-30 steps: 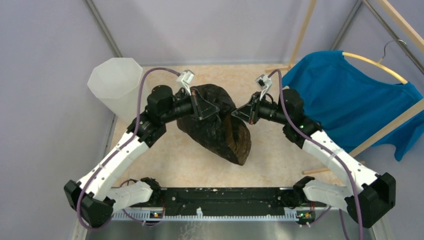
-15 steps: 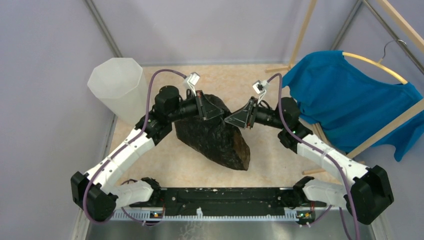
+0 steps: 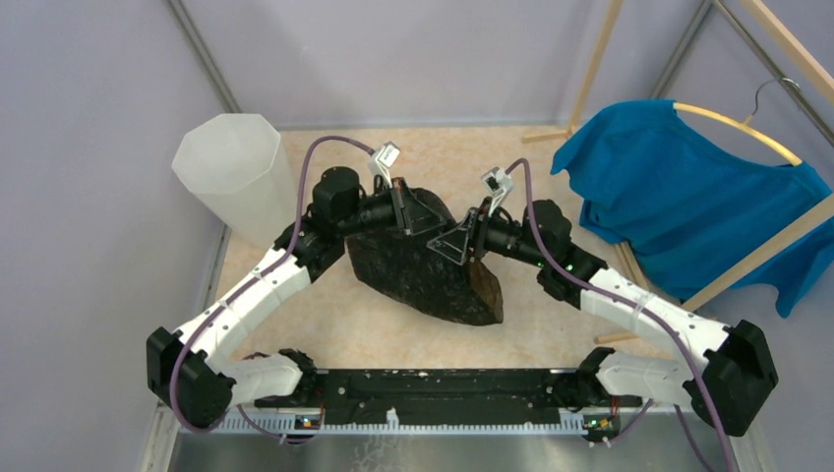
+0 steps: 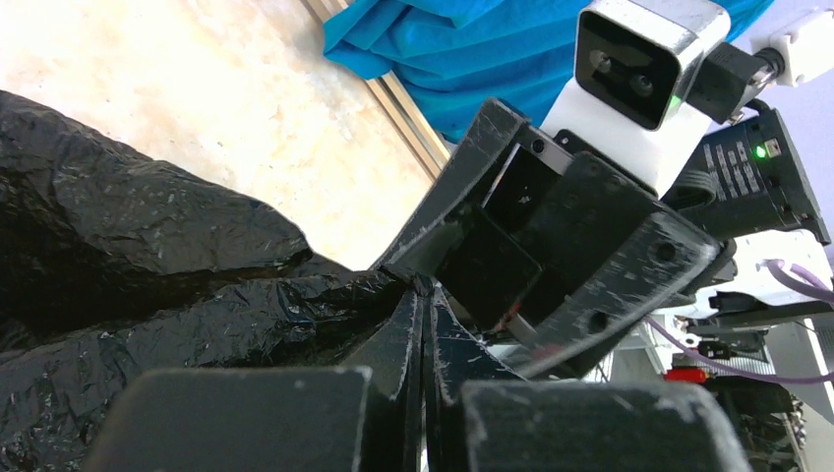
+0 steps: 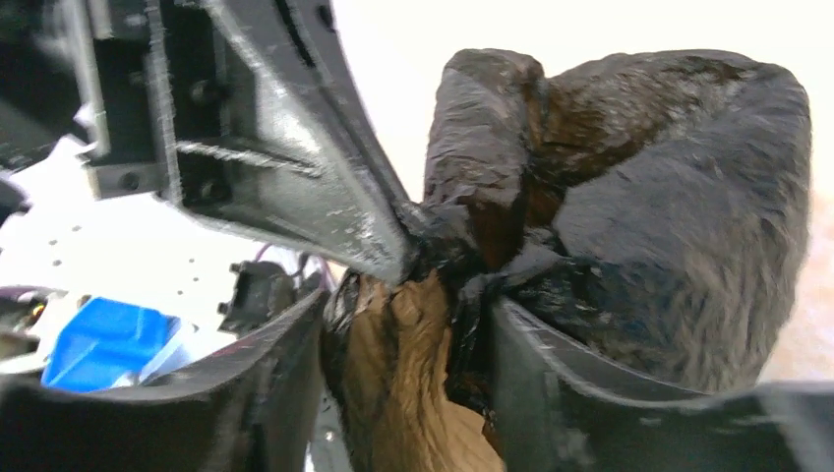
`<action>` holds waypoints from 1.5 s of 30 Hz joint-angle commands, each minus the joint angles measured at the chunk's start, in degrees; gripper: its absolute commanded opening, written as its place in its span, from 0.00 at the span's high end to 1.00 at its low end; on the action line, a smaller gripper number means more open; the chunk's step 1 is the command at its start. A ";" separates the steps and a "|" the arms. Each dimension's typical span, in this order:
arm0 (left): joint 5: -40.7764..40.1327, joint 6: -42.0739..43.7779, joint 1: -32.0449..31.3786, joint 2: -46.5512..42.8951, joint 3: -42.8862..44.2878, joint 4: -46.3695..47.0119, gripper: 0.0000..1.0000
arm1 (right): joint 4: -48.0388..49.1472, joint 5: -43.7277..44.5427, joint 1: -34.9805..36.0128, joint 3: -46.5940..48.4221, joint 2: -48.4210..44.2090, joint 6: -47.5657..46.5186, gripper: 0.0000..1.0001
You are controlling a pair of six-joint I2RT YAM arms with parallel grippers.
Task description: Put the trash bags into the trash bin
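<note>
The black trash bag hangs bunched between both arms above the table; in the right wrist view its film looks brownish where stretched. My left gripper is shut, pinching a twisted fold of the bag at its tips. Coming in from the right, my right gripper stands open. Its fingers straddle a gathered fold just below the left gripper's tip without squeezing it. The translucent white trash bin stands upright at the far left, apart from the bag.
A blue T-shirt hangs on a hanger from a wooden rack at the right. Grey walls close in the beige table at the back and left. The arms' base rail runs along the near edge.
My right gripper has opened and moved left, close to the left gripper. The left gripper, still shut on the bag, has shifted slightly right, and the bag has swung with it.
</note>
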 commanded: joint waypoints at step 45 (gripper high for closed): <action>-63.01 39.58 25.12 19.55 34.43 -32.44 0.30 | -37.63 44.84 4.98 4.04 -38.09 -13.20 1.00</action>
